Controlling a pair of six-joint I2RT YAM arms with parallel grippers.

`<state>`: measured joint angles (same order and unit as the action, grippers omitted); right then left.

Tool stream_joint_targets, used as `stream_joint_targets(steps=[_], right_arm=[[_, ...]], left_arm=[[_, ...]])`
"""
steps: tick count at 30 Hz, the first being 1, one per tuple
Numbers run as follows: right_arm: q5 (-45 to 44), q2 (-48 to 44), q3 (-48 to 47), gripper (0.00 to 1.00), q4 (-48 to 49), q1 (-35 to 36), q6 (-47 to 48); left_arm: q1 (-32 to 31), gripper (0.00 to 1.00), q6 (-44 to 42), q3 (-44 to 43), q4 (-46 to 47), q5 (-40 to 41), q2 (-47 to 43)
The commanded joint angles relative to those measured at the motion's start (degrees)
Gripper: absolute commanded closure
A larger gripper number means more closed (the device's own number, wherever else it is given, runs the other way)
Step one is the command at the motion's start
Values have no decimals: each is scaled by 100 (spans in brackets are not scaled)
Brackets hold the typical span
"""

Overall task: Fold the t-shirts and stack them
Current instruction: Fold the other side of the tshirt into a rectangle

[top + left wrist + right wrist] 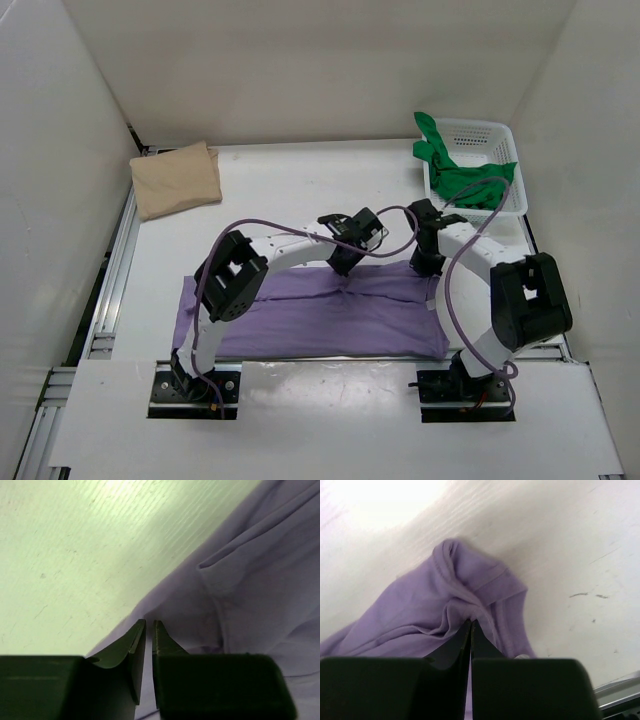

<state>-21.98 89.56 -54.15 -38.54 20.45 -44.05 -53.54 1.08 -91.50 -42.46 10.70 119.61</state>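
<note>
Plain light purple t-shirt (330, 318) lower centre; plain tan t-shirt (177, 178) upper left; bright green t-shirt (462, 178) in white mesh basket (490, 128), upper right.

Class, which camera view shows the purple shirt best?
The top view: nearly the whole purple shirt lies spread out. The left wrist view shows only an edge, the right wrist view one bunched corner.

The top camera looks steeply down from above and behind the arm bases (195, 385) over the whole table (290, 180), while both wrist cameras sit very close over the purple t-shirt (330, 315) lying low in that frame, each facing its far edge.
</note>
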Motion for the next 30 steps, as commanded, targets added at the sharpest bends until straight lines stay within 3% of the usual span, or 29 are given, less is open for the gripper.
stream_joint_targets(steps=[1, 5, 6, 12, 13, 17, 24, 25, 30], right_arm=[[-483, 18, -429, 100, -127, -76, 99], [-422, 193, -675, 100, -188, -76, 160], [-421, 307, -728, 93, -267, -76, 212], [-229, 440, -860, 77, -391, -23, 354], [-228, 440, -860, 68, -443, -23, 354], [-175, 133, -808, 50, -496, 38, 354], [149, -825, -395, 48, -602, 91, 143], [228, -1035, -177, 50, -602, 91, 143], [817, -1449, 624, 57, -356, 91, -33]], left_arm=[[-7, 76, -108, -34, -149, 248, -87], [-7, 76, -108, -34, -149, 248, -87], [-7, 76, -108, -34, -149, 248, -87], [-7, 76, -108, -34, -202, 354, -192], [-7, 76, -108, -34, -202, 354, -193], [-7, 76, -108, -34, -254, 354, -394], [-7, 74, -108, -209, -254, -426, -615], [-7, 68, -108, -262, -254, -541, -510], [159, 64, -108, -833, -254, -1639, -62]])
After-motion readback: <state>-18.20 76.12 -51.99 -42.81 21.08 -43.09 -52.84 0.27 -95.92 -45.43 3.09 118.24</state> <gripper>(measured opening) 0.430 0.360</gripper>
